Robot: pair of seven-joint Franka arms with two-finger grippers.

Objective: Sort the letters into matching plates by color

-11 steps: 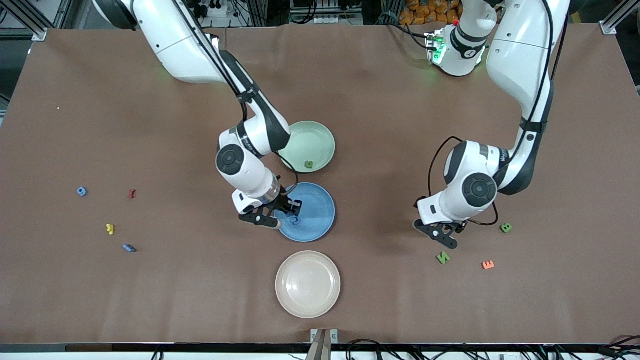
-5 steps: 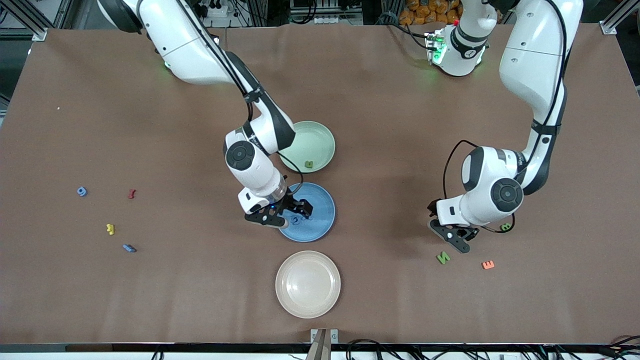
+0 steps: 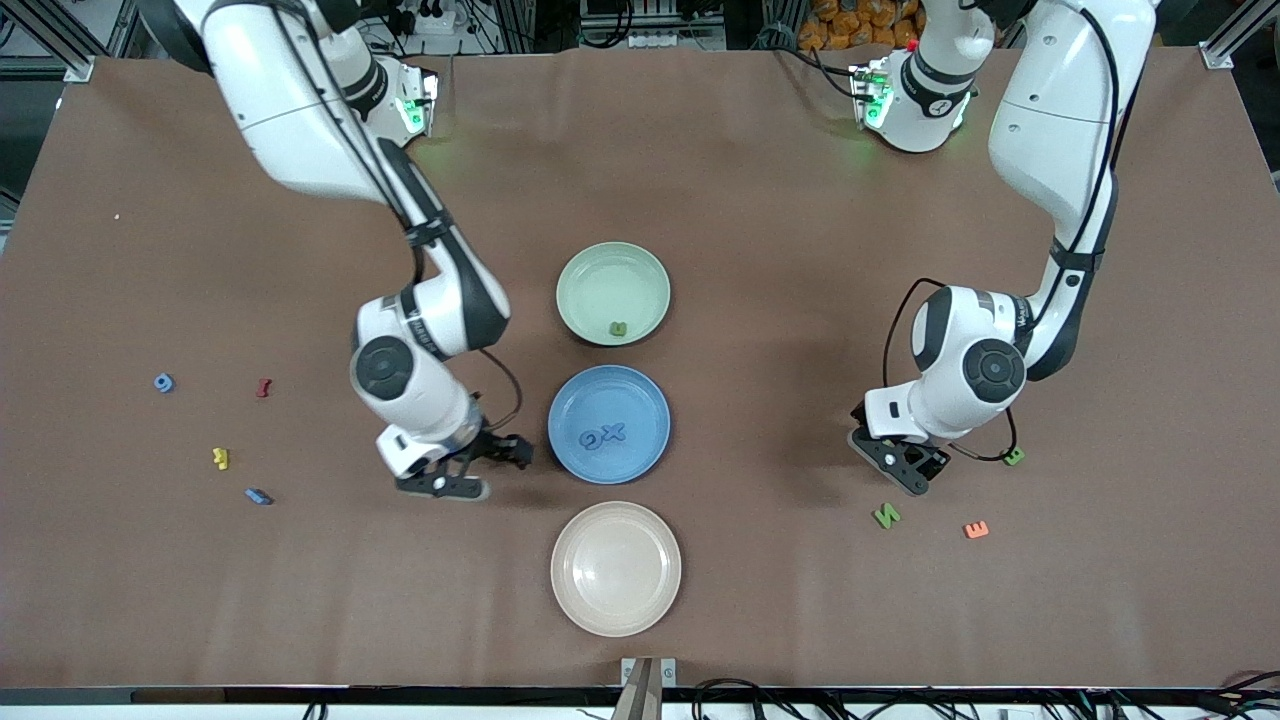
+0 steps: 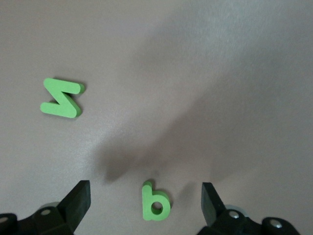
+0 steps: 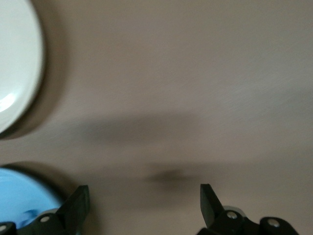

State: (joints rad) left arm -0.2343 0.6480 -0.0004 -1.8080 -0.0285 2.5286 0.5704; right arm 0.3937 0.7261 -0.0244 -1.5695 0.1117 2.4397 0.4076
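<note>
A brown table [image 3: 800,250] fills the frame, with the two white arms coming down from its upper edge. Three plates run in a column down the middle: the pale green plate [image 3: 590,275] uppermost with a small green letter [image 3: 618,327] at its lower rim, the blue plate [image 3: 640,400] below it with a blue e [image 3: 592,438] and a blue X [image 3: 613,432] lying in it, and the cream plate [image 3: 615,600] lowest, nothing in it.

The right gripper [image 3: 470,470] hangs over bare table just beside the blue plate, in the lower middle of the frame, jaws wide apart and holding nothing. The left gripper [image 3: 905,470] hovers in the lower right area, jaws also spread and unladen; in its wrist view a green b [image 4: 155,201] lies on the table between the fingers and a green N [image 4: 61,98] sits a little apart.

Below that gripper in the front view lies an orange E [image 3: 976,529]. At the left edge sit a blue 9 [image 3: 163,382], a red piece [image 3: 263,387], a yellow piece [image 3: 220,458] and a dark blue piece [image 3: 258,495].
</note>
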